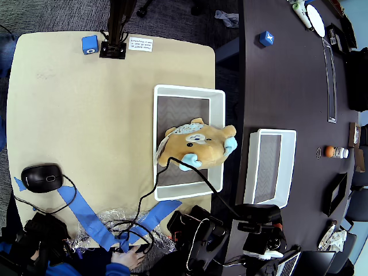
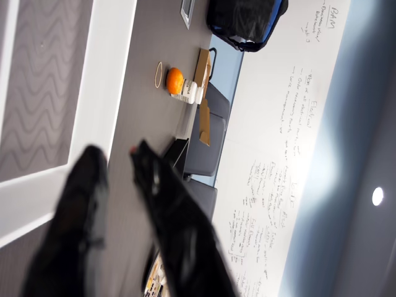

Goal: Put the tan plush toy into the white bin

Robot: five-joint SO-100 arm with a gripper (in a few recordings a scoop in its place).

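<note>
In the overhead view the tan plush toy point(image 1: 196, 146) lies on its side inside the white bin point(image 1: 188, 90), in the middle of the bin. One light blue paw rests at the bin's right rim. My black arm point(image 1: 253, 221) sits below the bin at the picture's bottom edge, apart from the toy. In the wrist view my gripper point(image 2: 116, 150) is open, its two black fingers point(image 2: 173, 204) a little apart with nothing between them. They point over a dark table.
A smaller, narrower white bin point(image 1: 250, 167) point(image 2: 105, 80) stands on the dark table at the right. Past it are an orange point(image 1: 329, 151) point(image 2: 174, 79) and a small bottle. A black cable point(image 1: 198, 175) crosses the larger bin's lower end. On the tan table are a mouse point(image 1: 41, 177), blue tape and a blue cube point(image 1: 89, 44).
</note>
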